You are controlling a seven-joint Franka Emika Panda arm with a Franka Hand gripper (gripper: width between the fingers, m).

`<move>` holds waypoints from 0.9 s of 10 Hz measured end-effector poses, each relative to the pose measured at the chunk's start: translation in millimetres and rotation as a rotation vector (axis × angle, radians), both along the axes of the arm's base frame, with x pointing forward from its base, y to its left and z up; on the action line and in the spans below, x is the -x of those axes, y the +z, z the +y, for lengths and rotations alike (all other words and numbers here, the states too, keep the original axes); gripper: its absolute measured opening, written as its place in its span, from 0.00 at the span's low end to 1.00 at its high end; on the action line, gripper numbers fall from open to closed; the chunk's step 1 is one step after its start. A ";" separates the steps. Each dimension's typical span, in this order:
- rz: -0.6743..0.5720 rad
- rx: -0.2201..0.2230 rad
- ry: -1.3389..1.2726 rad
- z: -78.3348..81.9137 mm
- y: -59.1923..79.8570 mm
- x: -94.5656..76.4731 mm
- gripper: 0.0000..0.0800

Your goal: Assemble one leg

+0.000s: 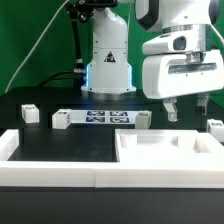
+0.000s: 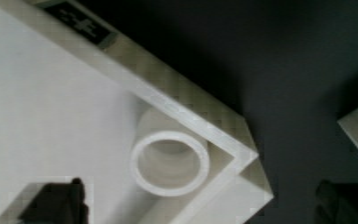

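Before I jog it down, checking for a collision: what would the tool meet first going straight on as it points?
Probably the large white panel, near its corner with the round socket. The open tool points down; depth is unclear, so it may miss the edge.

Matt black table [image 1: 70,145], smooth white plastic panel [image 1: 165,157].

The marker board [image 1: 95,118] lies mid-counter [image 1: 60,140], in front of the robot base [image 1: 108,65]. One leg [image 1: 30,113] stands well off to the exterior view's left. A second leg [image 1: 62,120] and a third leg [image 1: 143,121] sit just beside the board's two ends. A fourth leg [image 1: 215,127] is far right. Nearer, the panel [image 1: 135,152] lies right, below the pincer [image 1: 186,108].
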State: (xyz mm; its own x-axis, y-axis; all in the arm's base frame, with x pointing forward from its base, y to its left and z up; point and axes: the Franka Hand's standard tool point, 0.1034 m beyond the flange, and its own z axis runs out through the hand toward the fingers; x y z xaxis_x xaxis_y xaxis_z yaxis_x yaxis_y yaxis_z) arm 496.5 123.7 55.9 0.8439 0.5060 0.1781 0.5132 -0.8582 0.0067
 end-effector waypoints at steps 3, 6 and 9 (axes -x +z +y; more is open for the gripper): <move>0.024 -0.047 -0.233 3.0 -0.2 0.9 0.81; 0.071 -0.120 -0.577 30.3 -2.2 9.1 0.81; 0.106 -0.176 -0.840 45.7 -8.7 15.2 0.81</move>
State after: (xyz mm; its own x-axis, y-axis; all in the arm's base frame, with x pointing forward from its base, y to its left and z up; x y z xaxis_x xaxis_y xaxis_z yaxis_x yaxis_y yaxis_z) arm 481.3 169.4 47.2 0.9426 -0.3201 0.0948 -0.3009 -0.9377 -0.1738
